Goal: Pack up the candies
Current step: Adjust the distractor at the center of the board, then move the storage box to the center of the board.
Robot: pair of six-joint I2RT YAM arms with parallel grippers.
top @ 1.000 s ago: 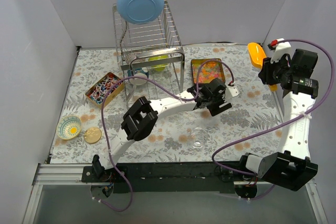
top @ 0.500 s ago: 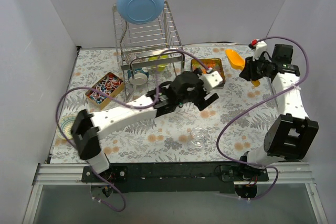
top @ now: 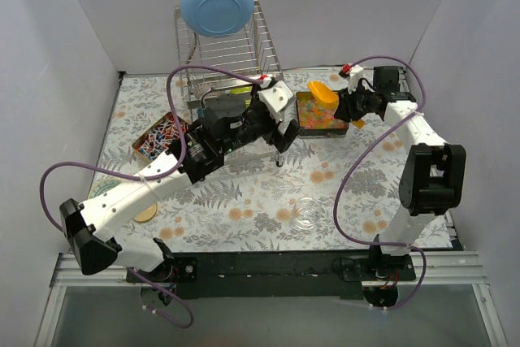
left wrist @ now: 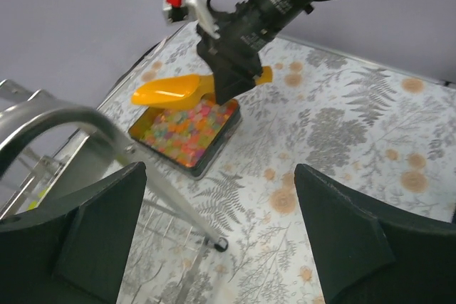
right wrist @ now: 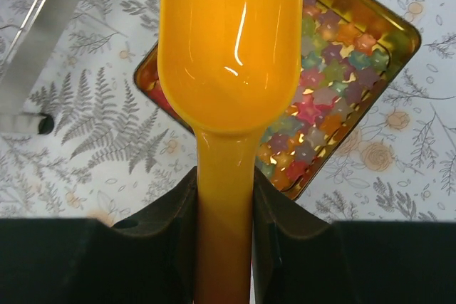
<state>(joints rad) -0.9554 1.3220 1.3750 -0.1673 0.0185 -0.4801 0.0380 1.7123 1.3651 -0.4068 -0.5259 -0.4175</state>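
Small multicoloured candies (top: 323,115) (left wrist: 187,126) (right wrist: 335,69) fill a shallow metal tin (right wrist: 410,37) right of the dish rack. My right gripper (top: 351,107) (right wrist: 224,197) is shut on the handle of an orange scoop (top: 322,93) (left wrist: 171,90) (right wrist: 231,40). The scoop's bowl looks empty and hangs over the tin's left part. A second tin (top: 160,137) at the left holds small wrapped candies. My left gripper (top: 280,132) (left wrist: 221,236) is open and empty, above the table beside the rack's front right leg.
A wire dish rack (top: 231,62) with a blue plate (top: 217,4) on top stands at the back; its leg (left wrist: 167,197) crosses the left wrist view. A clear cup (top: 306,211) sits mid-front. A patterned bowl (top: 106,197) and a gold lid (top: 144,209) lie at front left.
My left arm has swung back and left toward the rack, its jaws opening a little wider. My right arm has carried the scoop left, from the table's right edge to over the candy tin.
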